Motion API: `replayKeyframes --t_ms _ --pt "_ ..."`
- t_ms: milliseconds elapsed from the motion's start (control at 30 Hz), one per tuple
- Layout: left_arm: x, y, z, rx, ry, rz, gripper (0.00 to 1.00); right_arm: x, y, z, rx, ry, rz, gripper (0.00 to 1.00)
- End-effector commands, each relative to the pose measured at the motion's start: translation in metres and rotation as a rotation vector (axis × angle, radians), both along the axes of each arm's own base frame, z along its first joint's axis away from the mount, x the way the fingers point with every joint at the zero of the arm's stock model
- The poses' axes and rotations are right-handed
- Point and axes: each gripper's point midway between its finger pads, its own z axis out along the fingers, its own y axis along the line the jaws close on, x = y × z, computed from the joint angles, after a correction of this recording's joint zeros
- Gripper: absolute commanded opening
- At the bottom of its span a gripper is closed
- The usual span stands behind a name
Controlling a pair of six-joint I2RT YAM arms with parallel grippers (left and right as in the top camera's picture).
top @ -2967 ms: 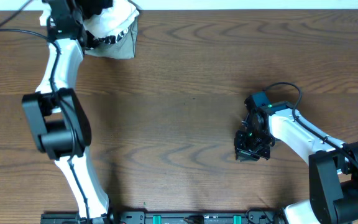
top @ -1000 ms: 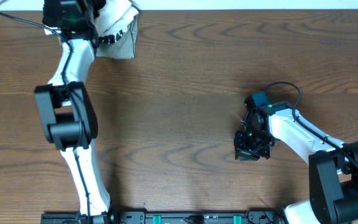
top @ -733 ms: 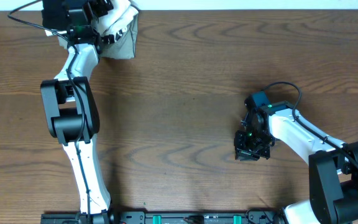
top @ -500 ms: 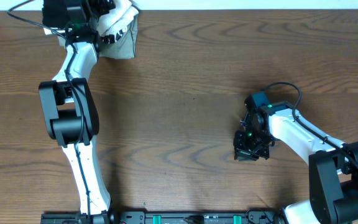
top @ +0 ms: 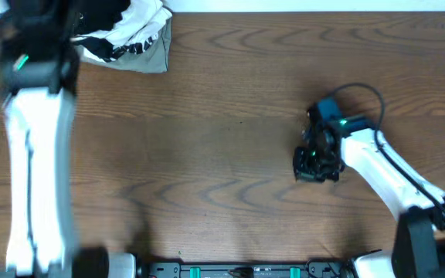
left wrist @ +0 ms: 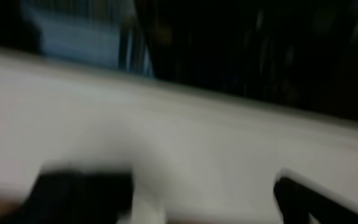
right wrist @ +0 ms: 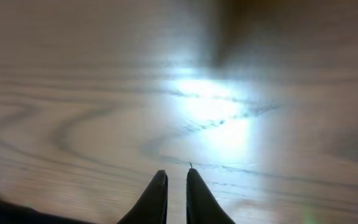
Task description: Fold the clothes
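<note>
We can spot the black clothes on top of the white-and-grey bundle (top: pixel 141 42) at the far corner of the tabletop (top: pixel 230 170). Our left jaws look wide open; our right jaws are closed on nothing. The left jaws could grab that wrong bundle instead.

This is looking like a robotics lab or test bench, not a home. Two white-and-black jointed machines, the left arm (top: pixel 33 154) and the right arm (top: pixel 377 158), are leaning over a wood-grain table (top: pixel 222 116). A black cable (top: pixel 359 91) is looping off the right arm. A black rail (top: pixel 246 271) with green fittings is running along the table's near edge. A camera is looking down past the right hand (right wrist: pixel 177 177).
</note>
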Motion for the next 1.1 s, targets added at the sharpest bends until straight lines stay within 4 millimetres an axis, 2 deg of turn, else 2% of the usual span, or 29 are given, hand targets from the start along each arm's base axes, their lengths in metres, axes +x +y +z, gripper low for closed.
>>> replayKeyframes --t_ms 0,67,233,333,400,500,600,700,867,933,967,1067 --pt "-0.069 -0.004 0.020 -0.002 0.025 -0.003 0.98 0.022 -0.010 0.041 -0.045 -0.169 0.008 0.13" --pt "-0.119 -0.006 0.024 -0.003 0.053 0.000 0.98 0.026 -0.010 0.063 -0.034 -0.244 0.016 0.17" --pt "-0.218 -0.011 0.023 -0.030 0.079 0.003 0.98 0.020 -0.013 0.110 0.008 -0.412 0.006 0.36" --pt "-0.260 -0.019 0.024 -0.087 0.064 -0.020 0.98 0.013 -0.015 0.138 0.039 -0.516 -0.004 0.47" --pt "-0.286 -0.026 0.023 -0.091 0.049 -0.054 0.98 0.004 -0.017 0.158 0.061 -0.592 -0.008 0.58" --pt "-0.316 -0.042 0.020 -0.099 0.022 -0.143 0.98 -0.010 -0.021 0.182 0.088 -0.683 -0.016 0.67" --pt "-0.338 -0.056 0.006 -0.108 0.020 -0.220 0.98 -0.027 -0.026 0.201 0.112 -0.760 -0.025 0.69" --pt "-0.350 -0.058 -0.024 -0.117 0.044 -0.229 0.98 -0.048 -0.032 0.218 0.136 -0.837 -0.036 0.70" --pt "-0.359 -0.059 -0.083 -0.124 0.089 -0.227 0.98 -0.079 -0.045 0.234 0.142 -0.941 -0.053 0.72" --pt "-0.362 -0.059 -0.106 -0.125 0.091 -0.227 0.98 -0.089 -0.053 0.239 0.125 -0.983 -0.071 0.76" --pt "-0.363 -0.059 -0.115 -0.124 0.084 -0.228 0.98 -0.092 -0.058 0.241 0.115 -1.009 -0.083 0.80" --pt "-0.363 -0.059 -0.136 -0.121 0.067 -0.228 0.98 -0.098 -0.063 0.248 0.110 -1.058 -0.100 0.83"
